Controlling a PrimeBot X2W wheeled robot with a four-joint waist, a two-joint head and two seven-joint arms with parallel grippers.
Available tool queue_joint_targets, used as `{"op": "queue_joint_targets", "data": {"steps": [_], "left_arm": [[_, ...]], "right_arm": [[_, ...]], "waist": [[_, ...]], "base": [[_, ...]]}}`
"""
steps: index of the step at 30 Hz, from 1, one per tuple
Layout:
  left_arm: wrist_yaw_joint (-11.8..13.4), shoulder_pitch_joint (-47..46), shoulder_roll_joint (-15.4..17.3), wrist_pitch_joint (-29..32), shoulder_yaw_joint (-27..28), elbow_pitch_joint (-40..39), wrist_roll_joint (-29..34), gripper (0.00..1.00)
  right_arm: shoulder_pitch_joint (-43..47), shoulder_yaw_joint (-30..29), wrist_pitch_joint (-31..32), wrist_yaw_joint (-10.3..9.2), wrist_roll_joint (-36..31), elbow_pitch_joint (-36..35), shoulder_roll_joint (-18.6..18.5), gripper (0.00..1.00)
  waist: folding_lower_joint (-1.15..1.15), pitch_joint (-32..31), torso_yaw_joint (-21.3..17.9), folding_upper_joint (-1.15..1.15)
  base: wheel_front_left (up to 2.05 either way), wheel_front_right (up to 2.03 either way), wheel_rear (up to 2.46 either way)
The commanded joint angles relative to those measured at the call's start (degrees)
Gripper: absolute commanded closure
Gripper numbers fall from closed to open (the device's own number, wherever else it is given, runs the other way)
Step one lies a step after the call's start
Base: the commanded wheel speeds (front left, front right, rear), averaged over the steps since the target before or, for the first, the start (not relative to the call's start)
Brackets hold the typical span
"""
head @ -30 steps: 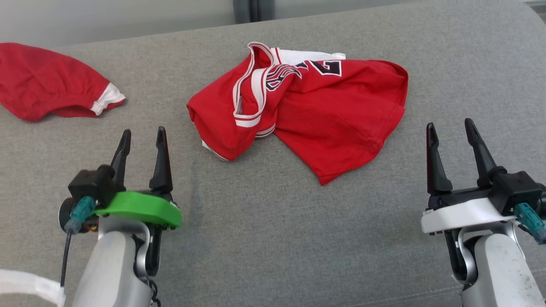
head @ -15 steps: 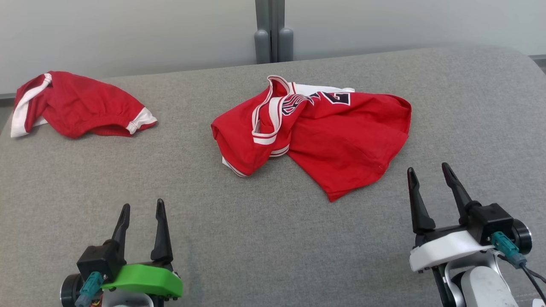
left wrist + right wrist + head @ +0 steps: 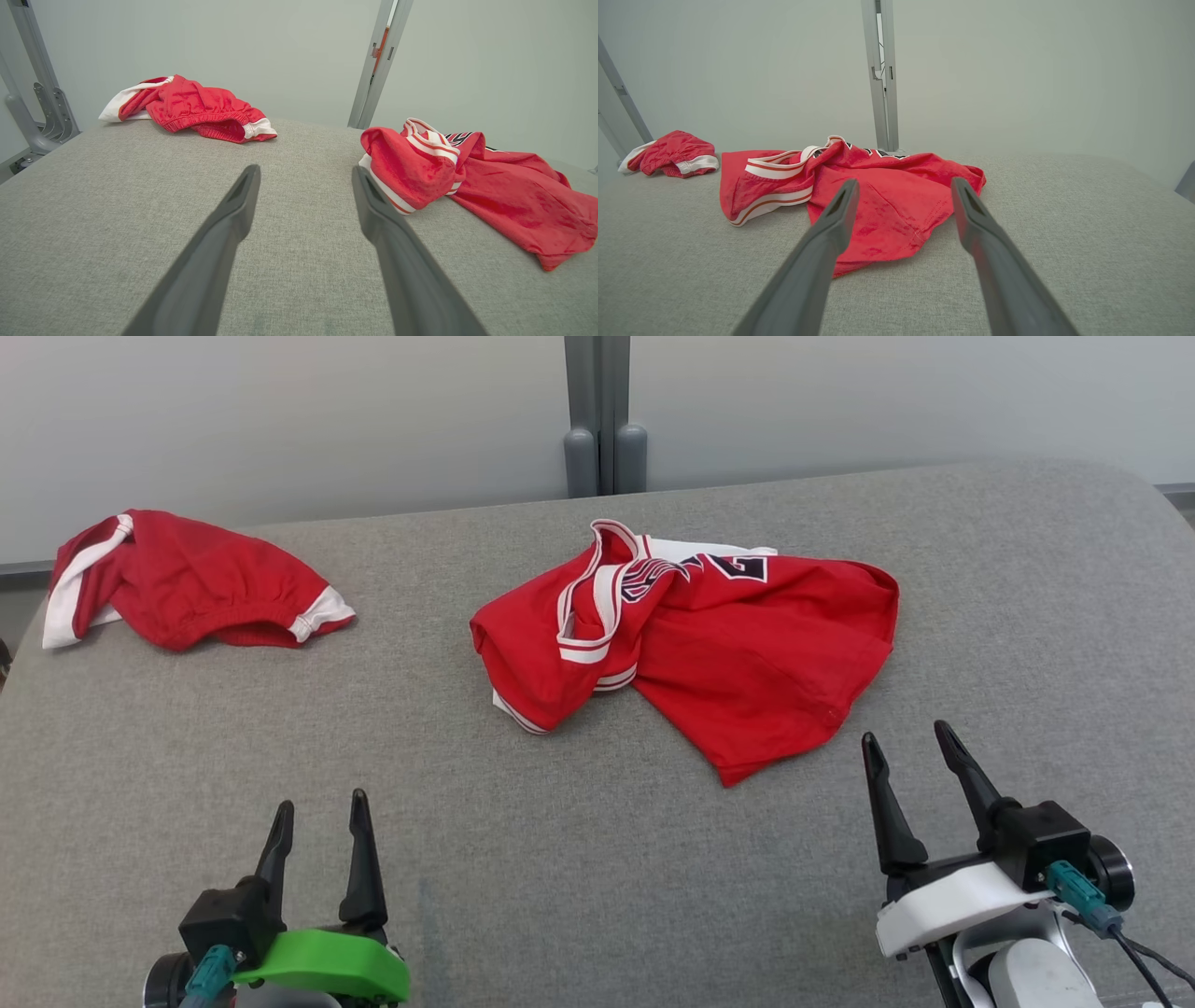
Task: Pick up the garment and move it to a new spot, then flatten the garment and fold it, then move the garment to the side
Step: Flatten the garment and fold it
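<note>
The garment, a crumpled red jersey [image 3: 747, 653] with white trim and black lettering, lies bunched at the middle of the grey padded table [image 3: 597, 877]. My left gripper [image 3: 322, 803] is open and empty at the near left, well short of the jersey. On the near right my right gripper [image 3: 906, 733] is open too, just right of the jersey's nearest corner and apart from it. In the left wrist view the jersey [image 3: 504, 196] lies right of my open left gripper [image 3: 305, 169]. The right wrist view has the jersey [image 3: 887, 205] straight ahead, beyond my open right gripper [image 3: 904, 181].
A second red garment, shorts [image 3: 187, 579] with white bands, lies at the table's far left corner. A grey post [image 3: 605, 429] stands against the pale wall behind the far edge. The table's corners are rounded.
The head camera has moved, shifting the whole picture down and bringing the wall into view. Both grippers now sit nearer me relative to the jersey, still open. The garments lie as before.
</note>
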Motion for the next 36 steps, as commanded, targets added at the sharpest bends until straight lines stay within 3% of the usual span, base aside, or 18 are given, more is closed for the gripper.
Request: {"op": "queue_joint_targets", "data": {"steps": [1,9,15,22,28,34,35,36], "left_arm": [[0.1,0.8,0.0,0.0,0.1,-0.1,0.0,0.00],[-0.8,-1.1,0.0,0.0,-1.6,-0.7,1.4,0.00],[-2.3,-7.2,0.0,0.0,-7.0,1.6,3.3,0.00],[-3.1,-17.9,0.1,0.3,-13.1,10.0,4.1,0.00],[-3.0,-24.5,0.4,1.0,-12.7,18.6,3.0,0.00],[-3.1,-28.2,1.0,0.5,-12.0,24.9,2.4,0.00],[-3.3,-28.7,0.9,0.4,-12.1,25.6,2.4,0.66],[-3.5,-29.1,0.9,0.3,-12.3,25.8,2.4,1.00]], "right_arm": [[0.5,0.0,-0.2,-0.04,0.3,0.1,-0.1,0.00],[-0.3,0.0,-0.2,-0.04,0.0,-0.1,-0.1,0.00],[-1.9,0.1,-0.2,-0.04,-0.1,-0.7,-0.1,0.00],[-4.3,0.7,-0.2,-0.04,0.8,-1.2,-0.1,0.00],[-5.8,0.1,-0.2,-0.05,1.6,-1.7,-0.1,0.00],[-6.1,-0.6,-0.2,-0.04,2.1,-1.8,-0.1,0.00],[-6.1,-0.8,-0.2,-0.04,2.1,-1.8,-0.1,0.00],[-6.2,-0.9,-0.2,-0.04,2.2,-1.8,-0.1,0.00]], "waist": [[0.00,0.1,0.0,0.00],[0.00,1.5,-0.8,0.00],[0.00,4.7,-3.5,0.00],[0.00,9.8,-8.6,0.00],[0.00,13.3,-12.3,0.00],[0.00,14.6,-13.3,0.00],[0.00,14.6,-13.3,0.00],[0.00,14.6,-13.2,0.00]], "base": [[0.00,0.00,0.00],[0.00,0.00,0.00],[0.00,0.00,0.00],[0.00,0.00,0.00],[0.00,0.00,0.00],[0.00,0.00,0.00],[0.00,0.00,0.00],[0.00,0.00,0.00]]}}
